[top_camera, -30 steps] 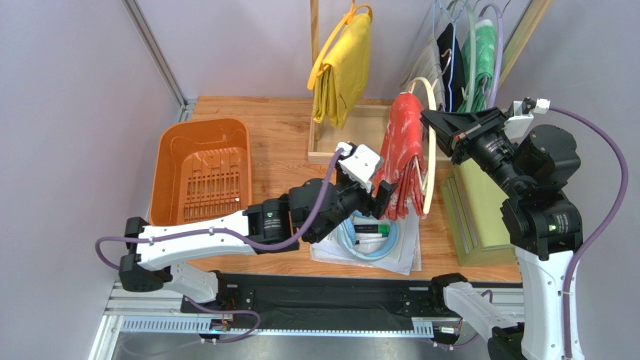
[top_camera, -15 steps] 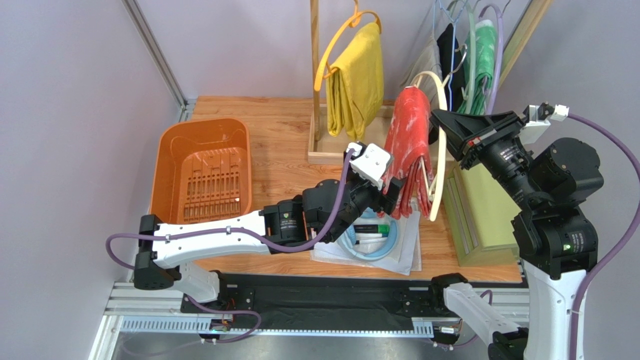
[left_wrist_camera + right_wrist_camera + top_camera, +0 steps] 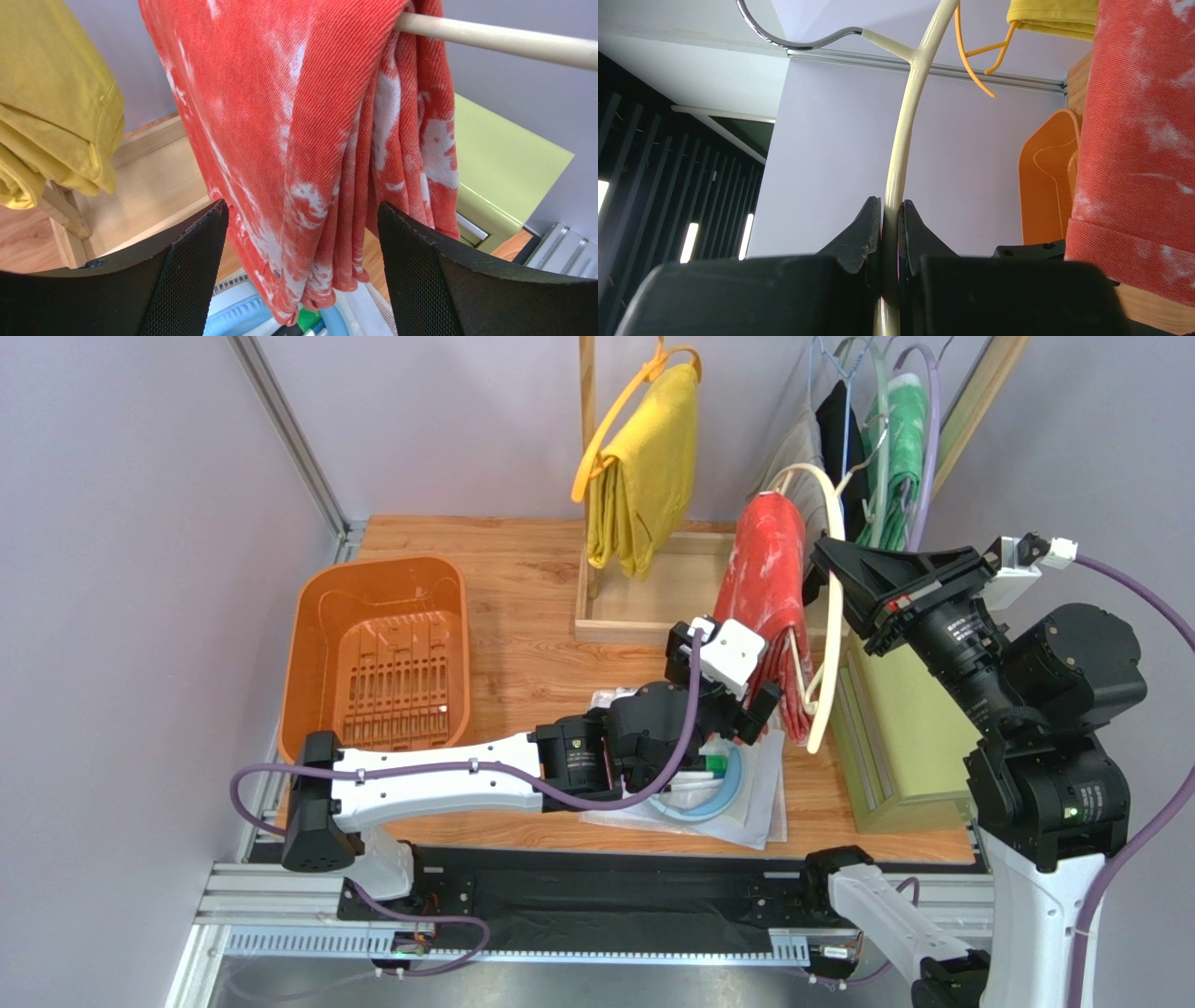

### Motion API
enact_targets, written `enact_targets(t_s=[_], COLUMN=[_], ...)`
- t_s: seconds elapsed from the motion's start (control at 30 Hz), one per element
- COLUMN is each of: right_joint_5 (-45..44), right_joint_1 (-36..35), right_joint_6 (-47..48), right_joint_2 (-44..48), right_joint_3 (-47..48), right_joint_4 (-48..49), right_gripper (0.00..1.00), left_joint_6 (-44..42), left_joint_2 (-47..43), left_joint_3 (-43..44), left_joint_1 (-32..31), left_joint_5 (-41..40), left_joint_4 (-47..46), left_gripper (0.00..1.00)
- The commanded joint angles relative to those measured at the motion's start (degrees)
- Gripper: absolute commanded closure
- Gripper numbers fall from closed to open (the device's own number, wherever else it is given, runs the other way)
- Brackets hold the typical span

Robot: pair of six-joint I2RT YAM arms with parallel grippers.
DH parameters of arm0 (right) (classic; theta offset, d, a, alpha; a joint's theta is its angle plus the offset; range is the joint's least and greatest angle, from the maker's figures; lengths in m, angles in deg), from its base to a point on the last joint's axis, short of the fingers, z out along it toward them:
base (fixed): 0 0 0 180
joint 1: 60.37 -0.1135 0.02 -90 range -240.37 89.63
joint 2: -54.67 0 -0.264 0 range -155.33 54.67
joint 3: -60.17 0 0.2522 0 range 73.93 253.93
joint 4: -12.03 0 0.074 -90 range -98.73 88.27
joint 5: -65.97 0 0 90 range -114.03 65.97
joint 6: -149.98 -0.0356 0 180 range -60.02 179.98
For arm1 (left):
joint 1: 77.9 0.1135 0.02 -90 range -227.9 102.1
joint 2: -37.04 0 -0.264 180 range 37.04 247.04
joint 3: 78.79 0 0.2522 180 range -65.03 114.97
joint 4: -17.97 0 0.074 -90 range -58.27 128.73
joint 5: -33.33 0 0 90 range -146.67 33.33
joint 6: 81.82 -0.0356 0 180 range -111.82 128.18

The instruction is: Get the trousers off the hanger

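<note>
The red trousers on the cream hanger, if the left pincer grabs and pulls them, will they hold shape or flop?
Probably floppy: the trousers hang in soft layered folds over the bar of the hanger. They look light, a thin woven cloth. Draped loose with no clips seen, they will likely slide off when pulled.

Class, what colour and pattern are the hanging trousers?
The trousers are red-orange with whitish blotches, clearest in the left wrist view.

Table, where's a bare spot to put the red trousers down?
The table is bare between the orange basket and the wooden rack base. It's crowded near the plastic packet, green box and hanging trousers.
</note>
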State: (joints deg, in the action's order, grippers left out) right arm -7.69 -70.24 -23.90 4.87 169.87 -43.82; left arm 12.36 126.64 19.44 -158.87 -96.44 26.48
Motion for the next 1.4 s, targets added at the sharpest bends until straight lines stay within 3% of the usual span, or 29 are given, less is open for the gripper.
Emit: enact_targets(t_s=[0.0, 0.27, 0.6, 0.83, 1.0, 1.17, 1.37], right_joint_5=[-0.61, -0.78, -0.78, -0.69, -0.17, -0.34, -0.34], right_joint_1=[0.11, 0.11, 0.11, 0.11, 0.11, 0.11, 0.11], right_joint_6=[-2.34, -3.31, -3.40, -2.61, -2.52, -2.34, -2.78], right_joint_2=[1.99, 3.12, 4.27, 5.06, 5.42, 5.68, 5.94], right_joint_3=[4.34, 5.57, 4.17, 2.94, 1.79, 1.00, 0.83], right_joint_4=[12.99, 12.65, 11.41, 10.45, 10.44, 10.71, 11.32], right_gripper=[1.00, 1.00, 1.00, 1.00, 1.00, 1.00, 1.00], left_joint_6=[1.26, 3.02, 3.29, 2.58, 4.51, 5.74, 2.76], left_joint_2=[-0.48, 0.40, 3.65, 2.69, -0.74, -3.81, -1.55], left_joint_3=[2.19, 2.98, 9.22, 10.37, 7.38, 5.45, 9.13], left_joint_1=[0.02, 0.81, 1.69, 1.69, 1.69, 1.69, 1.69], left_joint_5=[-0.92, -1.98, -0.92, -3.30, -0.67, 2.42, 2.60], left_joint_4=[-3.00, -3.45, -1.86, -2.92, -4.06, -4.50, -2.06], left_gripper=[0.16, 0.20, 0.18, 0.24, 0.17, 0.15, 0.13])
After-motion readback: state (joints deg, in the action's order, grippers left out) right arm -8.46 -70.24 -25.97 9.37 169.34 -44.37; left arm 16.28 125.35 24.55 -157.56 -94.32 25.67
